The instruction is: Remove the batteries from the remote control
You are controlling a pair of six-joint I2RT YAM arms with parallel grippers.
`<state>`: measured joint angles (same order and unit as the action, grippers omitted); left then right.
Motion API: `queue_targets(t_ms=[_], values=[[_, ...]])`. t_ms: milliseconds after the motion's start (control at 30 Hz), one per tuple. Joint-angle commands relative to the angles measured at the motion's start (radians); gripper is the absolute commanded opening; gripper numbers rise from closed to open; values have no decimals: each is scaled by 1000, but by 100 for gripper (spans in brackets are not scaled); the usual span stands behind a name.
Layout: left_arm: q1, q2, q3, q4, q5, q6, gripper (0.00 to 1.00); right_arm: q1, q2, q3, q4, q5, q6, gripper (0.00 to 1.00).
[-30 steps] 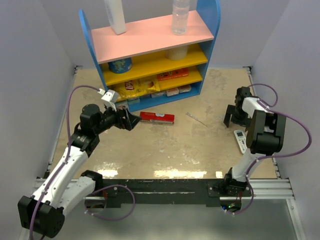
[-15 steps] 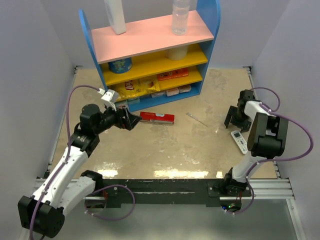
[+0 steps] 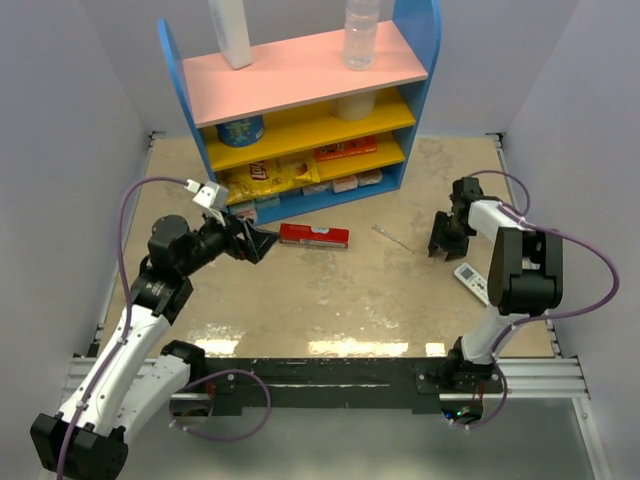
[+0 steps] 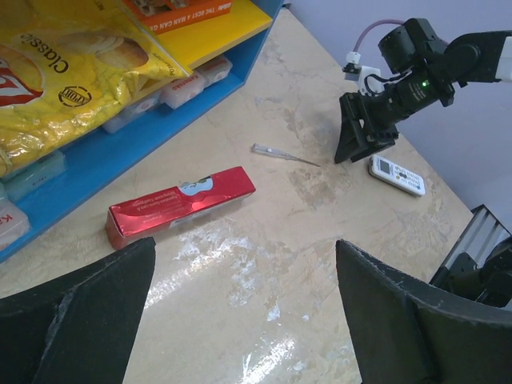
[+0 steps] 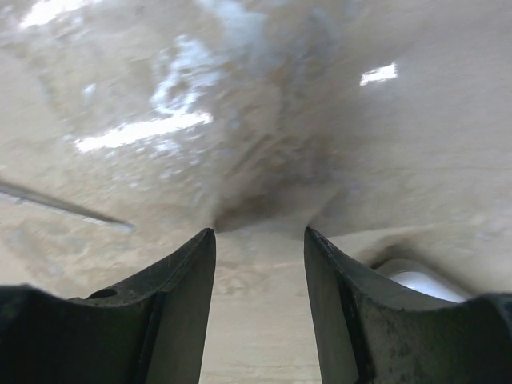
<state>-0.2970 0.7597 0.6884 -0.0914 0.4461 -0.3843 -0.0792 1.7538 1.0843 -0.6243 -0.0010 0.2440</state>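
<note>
The yellow bag (image 4: 76, 76) reads "Classic" in dark letters; the orange box (image 4: 174, 8) above it carries "THE BEST A MAN CAN". The red box (image 4: 180, 206) bears print too small to read.

Robot test cell in a lab: plain pale walls (image 3: 50, 150) box in a beige marbled table (image 3: 330, 300), left arm (image 3: 130, 335) and right arm (image 3: 520, 272) bolted to an aluminium rail (image 3: 540, 375) at its near edge, a staged blue-yellow-pink shelf (image 3: 300, 70) of snack packs behind.
</note>
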Motion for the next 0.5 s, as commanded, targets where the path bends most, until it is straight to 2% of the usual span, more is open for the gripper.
queue_targets(t_ms=[0, 33, 67, 100, 133, 233, 267, 300, 400, 467], values=[[-4, -33, -3, 28, 3, -18, 98, 9, -79, 26, -29, -25, 134, 52], [-4, -36, -3, 27, 5, -18, 98, 9, -114, 40, -34, -1, 184, 64], [-4, -36, -3, 30, 8, -19, 98, 9, -137, 49, -69, 104, 246, 69], [-4, -37, -3, 30, 8, -21, 98, 7, -157, 60, -93, 168, 393, 71], [-4, -34, -3, 32, 17, -21, 98, 7, -201, 72, -115, 209, 470, 75], [-4, -40, -3, 32, 25, -24, 98, -5, -238, 138, -262, 341, 743, 75], [-5, -45, -3, 32, 25, -24, 98, -5, -243, 161, -369, 378, 812, 75], [-4, -49, -3, 32, 25, -24, 98, -17, -241, 176, -408, 383, 918, 79], [-4, -56, -4, 35, 26, -25, 98, -83, -250, 169, -465, 296, 1038, 80], [-5, -56, -4, 35, 29, -27, 98, -119, -296, 102, -457, 300, 1104, 81]])
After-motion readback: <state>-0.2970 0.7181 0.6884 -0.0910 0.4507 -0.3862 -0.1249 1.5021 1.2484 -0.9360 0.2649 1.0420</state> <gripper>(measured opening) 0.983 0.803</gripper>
